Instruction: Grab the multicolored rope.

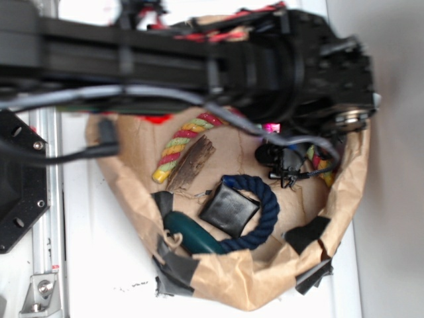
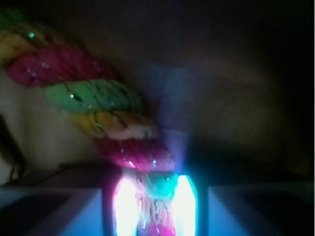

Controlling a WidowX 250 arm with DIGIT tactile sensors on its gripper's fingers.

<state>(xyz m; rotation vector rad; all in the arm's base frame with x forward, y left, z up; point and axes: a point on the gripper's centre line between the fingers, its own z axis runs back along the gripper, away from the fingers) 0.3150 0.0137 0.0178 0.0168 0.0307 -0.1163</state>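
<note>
The multicolored rope [image 2: 98,105] lay arched on the brown paper [image 1: 232,271], one yellow end [image 1: 160,175] beside a bark strip [image 1: 192,162], the other stretch under my claw [image 1: 291,165]. In the wrist view its strands ran down between my glowing fingers [image 2: 184,206], which seemed pinched on it. I judged the grasp made; next I needed a steady lift without slipping. The navy rope [image 1: 262,215] lay apart.

Twisted pink-red, yellow and light green multicolored rope [image 1: 180,145] arches across brown paper [image 1: 232,278] beside a navy blue rope [image 1: 262,218].
</note>
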